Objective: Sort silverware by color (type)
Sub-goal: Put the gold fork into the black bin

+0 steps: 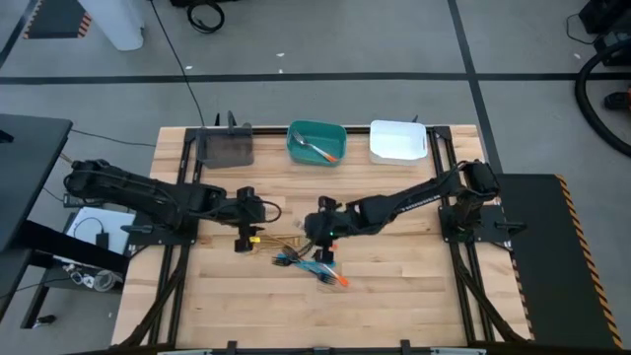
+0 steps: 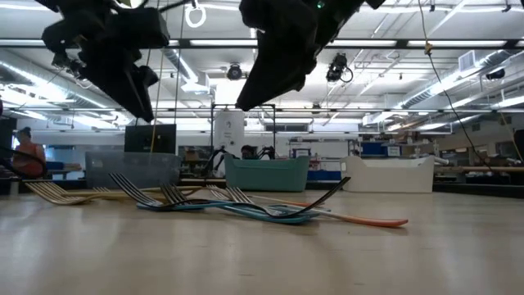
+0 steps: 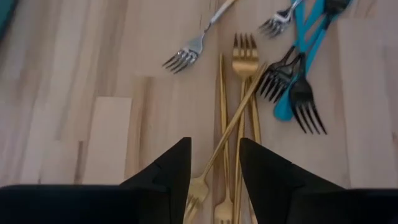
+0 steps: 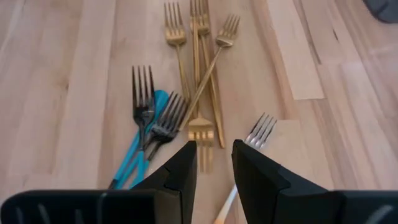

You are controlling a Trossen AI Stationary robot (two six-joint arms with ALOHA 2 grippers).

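High view: both arms reach to the centre of the wooden desk point(image 1: 394, 306). The cutlery pile point(image 1: 306, 258) sits just below them, partly hidden. A teal bin point(image 1: 316, 144) at top centre holds a fork.

Low view: forks lie tangled mid-frame; the grippers are cut off at the top.

Left wrist view: the left gripper point(image 3: 214, 165) has its fingers parted, holding nothing, straddling gold forks point(image 3: 236, 124).

Right wrist view: the right gripper point(image 4: 213, 163) is likewise open and empty above dark forks point(image 4: 149, 106) on blue handles.
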